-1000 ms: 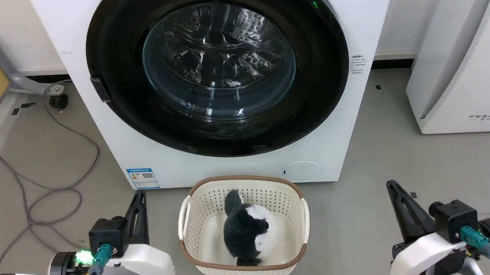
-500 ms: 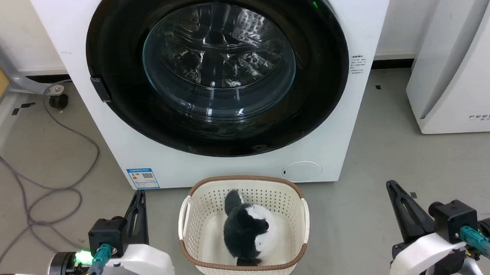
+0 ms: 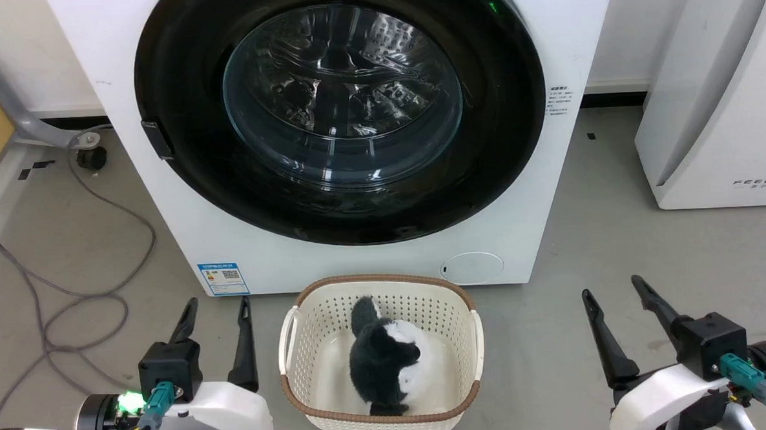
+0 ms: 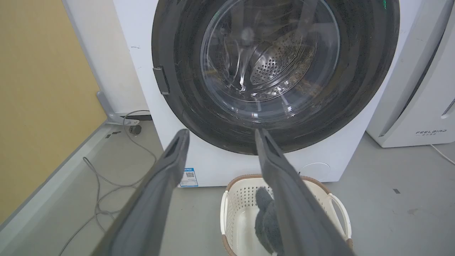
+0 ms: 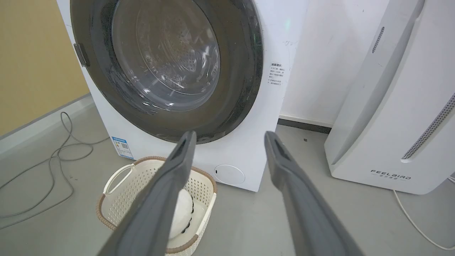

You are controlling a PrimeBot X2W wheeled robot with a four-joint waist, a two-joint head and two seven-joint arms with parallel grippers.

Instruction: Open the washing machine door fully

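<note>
Framing the washing machine door (image 4: 275,106), the left wrist view resolves drum perforations (image 4: 273,62).

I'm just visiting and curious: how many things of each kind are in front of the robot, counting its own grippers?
Washing machine: 1
White FEELBIRD-marked appliance: 1
Cream laundry basket: 1
Black-and-white plush toy, lying in the basket: 1
Grippers, both open: 2, the left gripper and the right gripper
Total: 6
</note>
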